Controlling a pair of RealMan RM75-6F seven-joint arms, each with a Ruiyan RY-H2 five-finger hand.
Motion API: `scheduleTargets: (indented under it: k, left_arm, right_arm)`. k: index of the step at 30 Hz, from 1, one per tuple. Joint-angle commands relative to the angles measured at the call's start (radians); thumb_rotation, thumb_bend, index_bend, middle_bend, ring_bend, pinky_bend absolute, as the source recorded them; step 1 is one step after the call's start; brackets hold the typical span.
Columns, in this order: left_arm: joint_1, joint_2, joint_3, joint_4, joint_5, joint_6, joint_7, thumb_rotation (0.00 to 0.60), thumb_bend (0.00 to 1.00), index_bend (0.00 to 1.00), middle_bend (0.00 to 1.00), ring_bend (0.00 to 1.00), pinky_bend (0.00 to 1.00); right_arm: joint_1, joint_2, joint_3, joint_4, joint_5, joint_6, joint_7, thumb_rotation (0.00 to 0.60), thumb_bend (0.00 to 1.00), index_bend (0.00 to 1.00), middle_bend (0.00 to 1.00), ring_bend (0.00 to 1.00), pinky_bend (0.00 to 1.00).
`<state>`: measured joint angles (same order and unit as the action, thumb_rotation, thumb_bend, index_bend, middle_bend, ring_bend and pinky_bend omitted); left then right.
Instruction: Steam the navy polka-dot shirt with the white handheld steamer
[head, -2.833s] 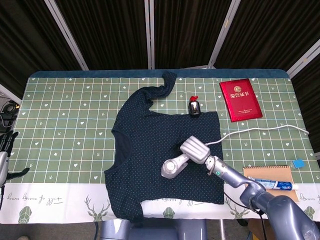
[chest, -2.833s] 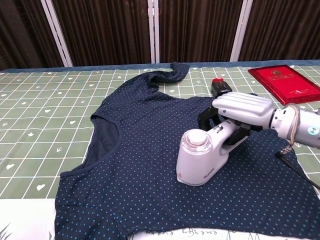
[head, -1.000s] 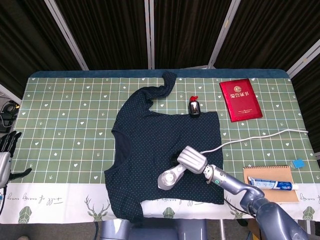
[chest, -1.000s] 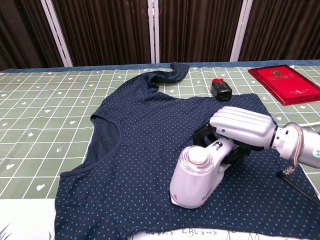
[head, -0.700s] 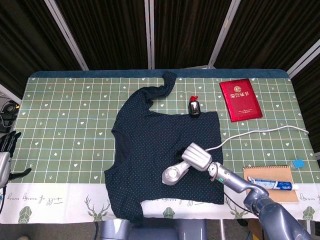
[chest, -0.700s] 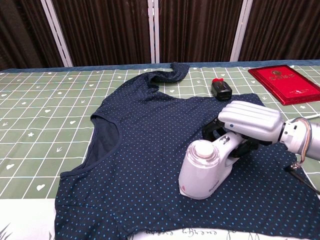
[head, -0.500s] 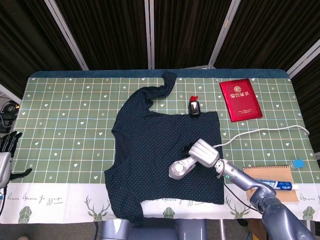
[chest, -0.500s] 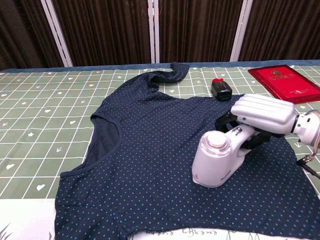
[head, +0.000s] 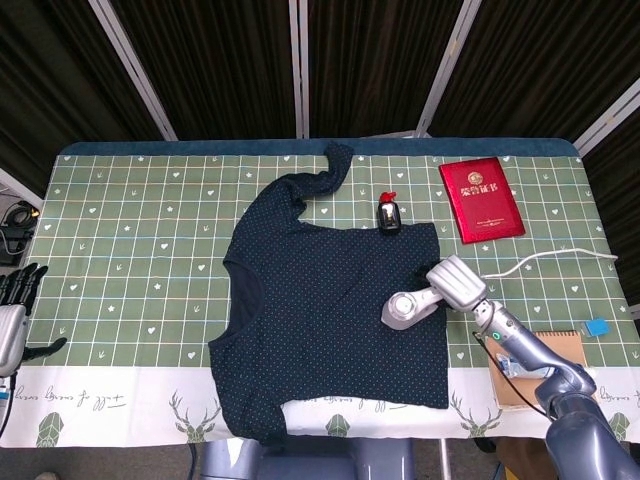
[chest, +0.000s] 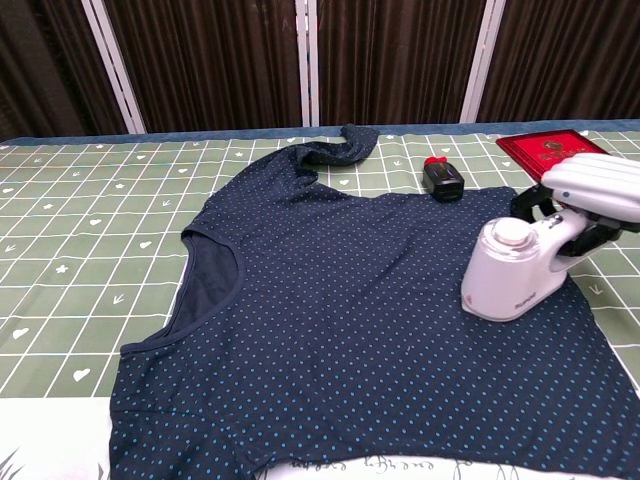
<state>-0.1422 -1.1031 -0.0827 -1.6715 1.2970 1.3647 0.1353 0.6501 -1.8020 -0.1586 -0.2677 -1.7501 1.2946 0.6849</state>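
The navy polka-dot shirt (head: 330, 300) (chest: 340, 310) lies flat across the middle of the table, its neck opening toward the left. The white handheld steamer (head: 405, 307) (chest: 512, 268) stands head-down on the shirt's right part, near its right edge. My right hand (head: 456, 282) (chest: 592, 196) grips the steamer's handle from above. The steamer's white cord (head: 545, 255) trails right across the tablecloth. My left hand (head: 14, 312) hangs off the table's left edge, fingers spread, holding nothing.
A small black bottle with a red cap (head: 388, 214) (chest: 440, 179) lies just beyond the shirt's upper right corner. A red booklet (head: 481, 198) (chest: 548, 146) lies at the back right. A brown notebook (head: 545, 362) and a blue item (head: 596, 326) lie at the front right.
My right hand has slid the steamer from the shirt's lower middle rightward and a little away from me, to near the shirt's right edge. The left hand stayed put.
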Motion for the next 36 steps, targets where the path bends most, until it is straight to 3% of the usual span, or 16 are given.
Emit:
scheduleTargets:
  k: [1, 16, 25, 36]
  left_arm:
    - [-0.001, -0.001, 0.000, -0.001, 0.000, 0.000, 0.003, 0.600, 0.00, 0.00, 0.00, 0.00, 0.00]
    - [-0.001, -0.002, 0.000, -0.001, 0.000, 0.001, 0.000, 0.600, 0.00, 0.00, 0.00, 0.00, 0.00]
    - [0.000, 0.000, 0.000, -0.001, 0.001, 0.001, -0.003, 0.600, 0.00, 0.00, 0.00, 0.00, 0.00]
    - [0.001, 0.002, 0.001, 0.000, 0.003, 0.002, -0.008, 0.600, 0.00, 0.00, 0.00, 0.00, 0.00]
  right_arm:
    - [-0.007, 0.005, -0.005, 0.007, 0.000, -0.012, 0.029, 0.600, 0.78, 0.83, 0.65, 0.67, 0.95]
    - [0.013, -0.023, -0.069, -0.066, -0.083, 0.083, 0.001, 0.600, 0.78, 0.83, 0.65, 0.67, 0.95]
    - [0.024, -0.041, -0.090, -0.132, -0.131, 0.171, -0.091, 0.600, 0.78, 0.83, 0.65, 0.67, 0.95]
    - [0.035, -0.013, -0.100, -0.208, -0.145, 0.165, -0.125, 0.600, 0.78, 0.83, 0.65, 0.67, 0.95]
